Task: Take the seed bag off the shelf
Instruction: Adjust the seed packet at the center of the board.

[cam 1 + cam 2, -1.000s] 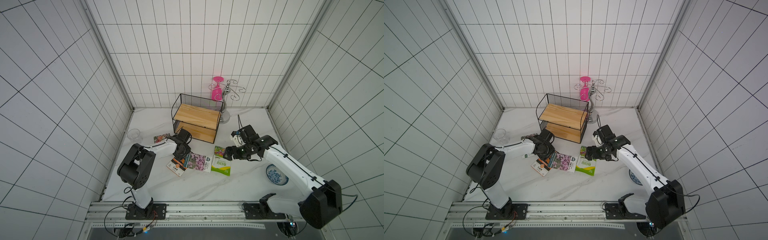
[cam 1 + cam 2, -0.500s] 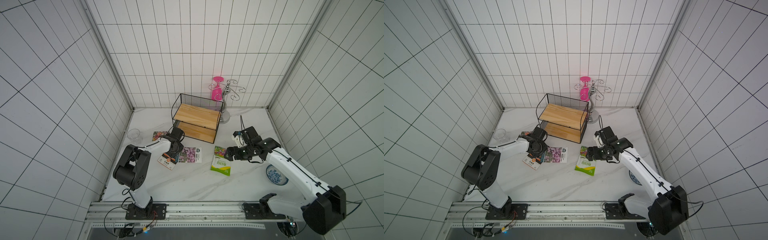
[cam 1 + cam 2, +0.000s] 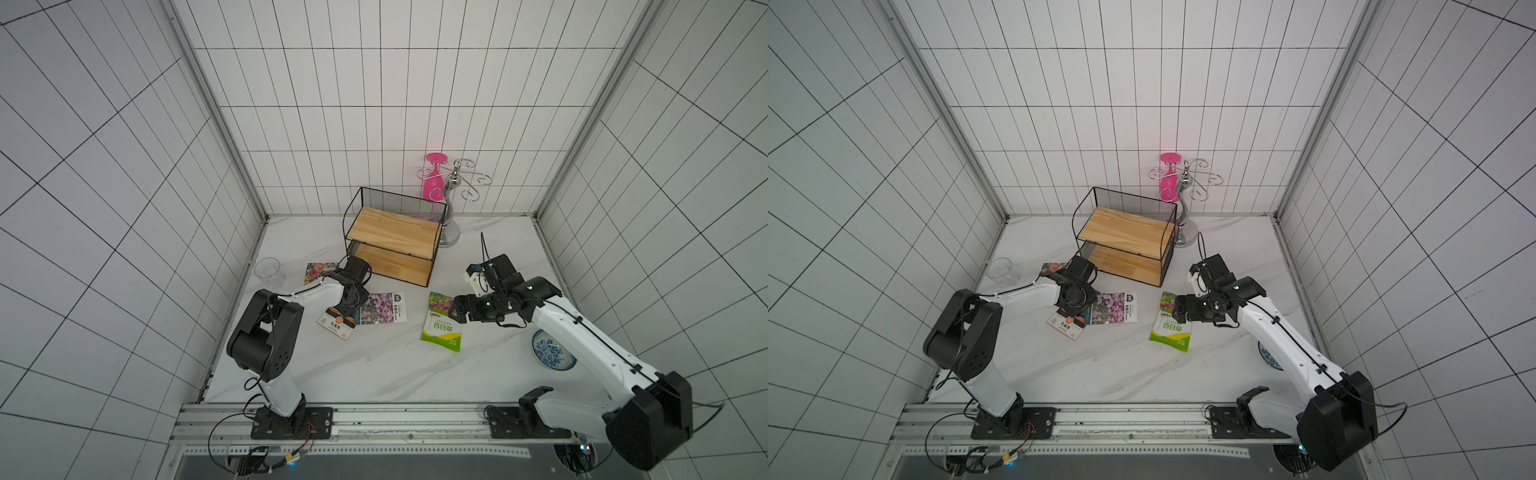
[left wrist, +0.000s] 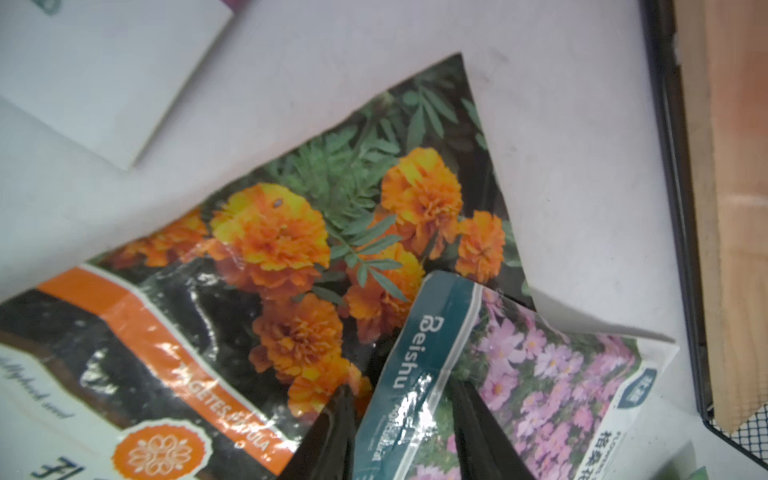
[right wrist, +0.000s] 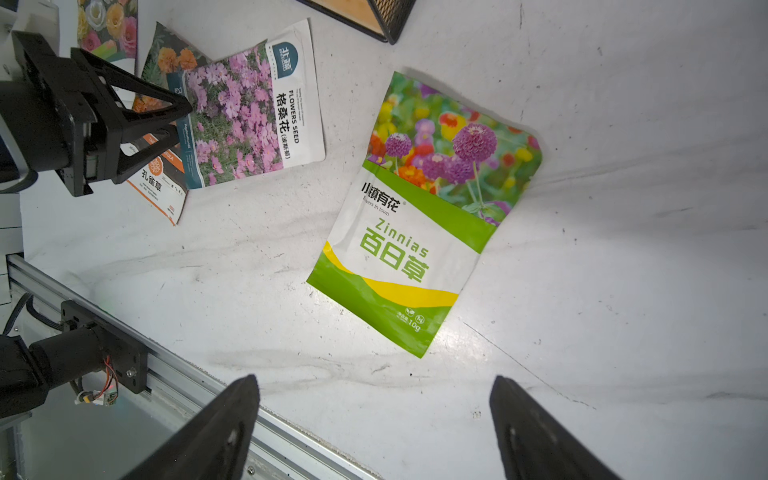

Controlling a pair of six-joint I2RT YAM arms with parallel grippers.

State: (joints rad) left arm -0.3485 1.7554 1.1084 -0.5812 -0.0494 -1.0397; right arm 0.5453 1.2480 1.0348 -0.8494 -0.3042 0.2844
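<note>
I see my right end effector [image 5: 374, 382] gaping near the green Zinnias bag [image 5: 419, 216], flat on the surface [image 5: 623, 249].

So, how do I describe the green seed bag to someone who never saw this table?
Find the black wire shelf with two wooden boards by the back wall. In front of it, toward the right arm, the green seed bag lies alone. Only it is green and white, printed Zinnias.
</note>
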